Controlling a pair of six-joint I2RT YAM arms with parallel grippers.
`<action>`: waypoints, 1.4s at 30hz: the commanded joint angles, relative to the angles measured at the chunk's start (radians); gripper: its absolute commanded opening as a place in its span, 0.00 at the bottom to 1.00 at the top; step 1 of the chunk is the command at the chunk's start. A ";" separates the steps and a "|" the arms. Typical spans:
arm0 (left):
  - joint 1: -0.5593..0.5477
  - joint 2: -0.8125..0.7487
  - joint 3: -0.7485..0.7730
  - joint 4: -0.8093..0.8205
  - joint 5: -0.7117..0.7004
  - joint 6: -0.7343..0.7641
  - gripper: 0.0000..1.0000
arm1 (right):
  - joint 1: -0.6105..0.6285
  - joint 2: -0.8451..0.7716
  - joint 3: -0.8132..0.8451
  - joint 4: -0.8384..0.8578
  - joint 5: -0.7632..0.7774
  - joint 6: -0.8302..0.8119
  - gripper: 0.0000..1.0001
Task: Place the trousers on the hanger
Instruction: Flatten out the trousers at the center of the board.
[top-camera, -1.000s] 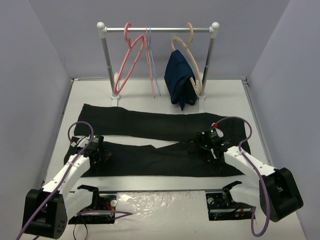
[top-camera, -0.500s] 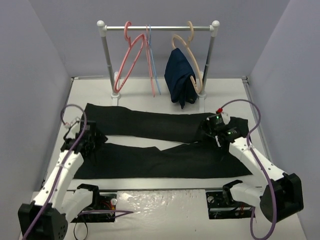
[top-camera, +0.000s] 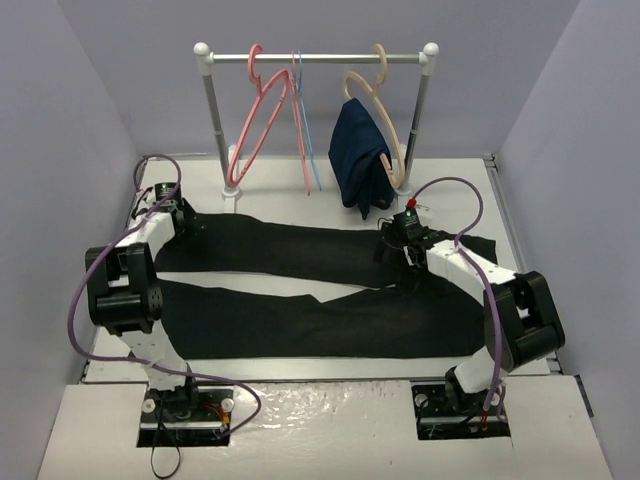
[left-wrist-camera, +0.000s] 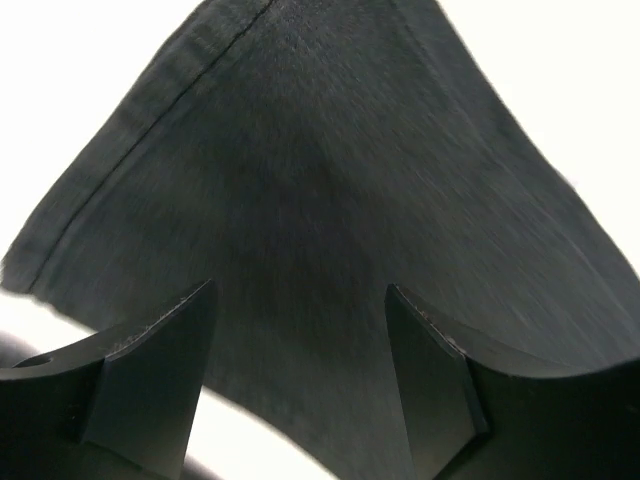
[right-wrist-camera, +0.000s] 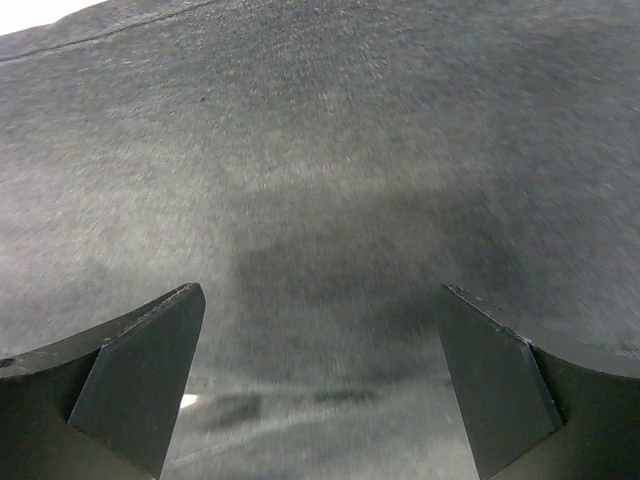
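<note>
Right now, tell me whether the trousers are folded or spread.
Spread: the trousers lie flat on the table, both legs stretched out full length, side by side.

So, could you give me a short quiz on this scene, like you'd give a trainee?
1. True or false: the trousers lie spread on the table.
2. The navy garment hangs on a hanger of which colour: A salmon-pink, B light-blue, C tan?
3. Fill in: the left gripper and right gripper both have their jaws ____.
Key: 1 true; 2 C, the tan hanger; 3 open.
</note>
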 joint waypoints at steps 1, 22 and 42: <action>0.058 0.081 0.049 0.082 0.061 0.022 0.64 | -0.009 0.069 -0.014 0.097 0.016 -0.017 0.97; 0.292 -0.199 -0.194 -0.053 0.040 -0.153 0.60 | 0.011 -0.092 -0.038 -0.072 0.066 0.079 0.99; 0.060 -0.229 -0.022 -0.172 0.007 0.007 0.91 | -0.425 0.128 0.454 -0.258 0.178 0.008 0.99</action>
